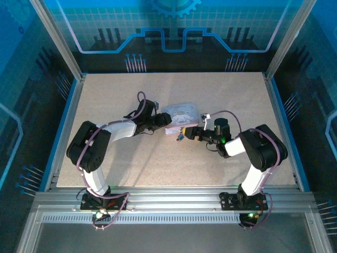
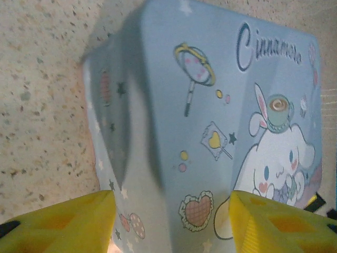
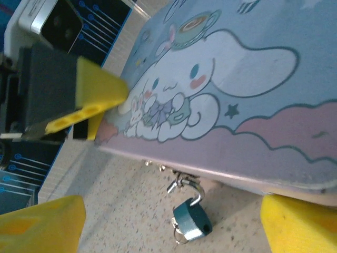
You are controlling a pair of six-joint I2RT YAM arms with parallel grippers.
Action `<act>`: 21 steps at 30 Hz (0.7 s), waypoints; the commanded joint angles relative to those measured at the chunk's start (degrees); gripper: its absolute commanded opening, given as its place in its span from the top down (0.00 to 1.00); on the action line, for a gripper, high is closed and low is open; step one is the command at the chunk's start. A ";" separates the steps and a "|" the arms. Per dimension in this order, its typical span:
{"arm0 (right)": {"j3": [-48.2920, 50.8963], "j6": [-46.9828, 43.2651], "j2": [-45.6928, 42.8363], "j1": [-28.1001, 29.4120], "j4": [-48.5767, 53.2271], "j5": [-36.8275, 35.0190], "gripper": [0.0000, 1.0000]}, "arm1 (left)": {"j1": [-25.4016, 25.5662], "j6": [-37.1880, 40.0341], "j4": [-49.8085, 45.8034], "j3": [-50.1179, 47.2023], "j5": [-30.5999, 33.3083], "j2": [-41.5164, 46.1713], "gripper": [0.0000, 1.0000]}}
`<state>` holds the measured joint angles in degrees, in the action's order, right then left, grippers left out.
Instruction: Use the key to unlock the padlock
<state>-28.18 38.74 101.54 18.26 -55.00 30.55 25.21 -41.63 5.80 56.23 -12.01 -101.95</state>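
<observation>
The pale lavender cartoon tin lies mid-table. My left gripper is shut on its left end; in the left wrist view the tin sits between the yellow fingers. The tiny bluish padlock hangs from the tin's hasp. Its shackle looks sprung open, one end free. A small key and ring stick out of the lock's underside. My right gripper is open, with the padlock in the wide gap ahead, untouched. From above, the padlock shows just before the right gripper.
The speckled tabletop is bordered by a blue rim and metal frame posts. One finger of the left gripper rests on the tin's lid corner in the right wrist view. Cables loop over both arms.
</observation>
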 commanded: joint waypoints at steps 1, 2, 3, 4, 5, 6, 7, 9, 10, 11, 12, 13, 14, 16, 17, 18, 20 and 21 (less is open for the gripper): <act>-1.22 -1.12 1.55 -2.25 -2.37 3.58 0.13 | 1.68 -0.09 -5.87 -3.73 1.29 0.15 0.41; -0.81 -1.32 1.24 -2.40 -2.33 3.86 0.13 | 1.68 -0.49 -5.35 -4.43 1.21 0.30 0.41; -0.15 -1.69 0.85 -2.44 -2.25 4.08 0.13 | 1.68 -0.73 -5.00 -4.94 1.37 0.54 0.41; 0.61 -1.89 0.39 -2.43 -2.13 4.06 0.13 | 1.68 -0.92 -4.76 -5.14 1.38 0.68 0.41; 1.54 -2.00 -0.26 -2.40 -2.09 3.78 0.13 | 1.66 -1.01 -4.46 -5.41 1.59 0.91 0.41; 2.62 -2.09 -0.92 -2.36 -2.12 3.40 0.13 | 1.72 -1.09 -4.41 -5.63 1.78 1.21 0.41; 3.60 -2.09 -1.56 -2.39 -2.14 3.07 0.13 | 1.69 -1.10 -4.09 -5.84 1.89 1.60 0.41; 5.47 -2.27 -3.24 -2.38 -1.92 2.30 0.13 | 1.70 -1.08 -3.96 -6.28 2.36 2.56 0.41; 6.25 -2.41 -3.93 -2.36 -1.74 2.04 0.13 | 1.67 -1.00 -3.98 -6.51 2.50 2.96 0.41; 6.96 -2.69 -4.86 -2.35 -1.21 1.65 0.12 | 1.68 -0.91 -4.11 -6.67 2.76 3.36 0.41; 7.65 -2.87 -5.77 -2.43 -0.84 1.34 0.12 | 1.63 -0.83 -4.27 -6.90 2.98 3.65 0.41; 8.13 -3.04 -6.50 -2.41 -0.51 1.12 0.12 | 1.64 -0.71 -4.43 -6.99 2.96 3.91 0.41; 8.60 -3.22 -7.37 -2.48 -0.08 0.94 0.12 | 1.68 -0.65 -4.52 -7.08 3.00 4.11 0.41; 9.10 -3.41 -8.63 -2.61 0.52 1.07 0.11 | 1.68 -0.73 -4.36 -7.44 2.90 4.52 0.41; 9.19 -3.49 -9.15 -2.69 0.75 1.34 0.11 | 1.63 -0.86 -4.10 -7.74 2.88 4.72 0.41; 9.19 -3.34 -9.54 -2.73 0.84 1.60 0.11 | 1.68 -1.02 -3.92 -7.96 2.90 4.75 0.41; 9.17 -3.06 -10.16 -2.91 0.82 2.27 0.11 | 1.69 -1.26 -3.43 -8.31 2.70 4.93 0.41; 9.11 -3.06 -10.35 -2.97 0.93 2.73 0.11 | 1.74 -1.35 -3.13 -8.55 2.66 5.08 0.41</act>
<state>-19.59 36.58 92.51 16.32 -54.72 32.01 26.44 -42.63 7.90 49.98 -10.92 -97.12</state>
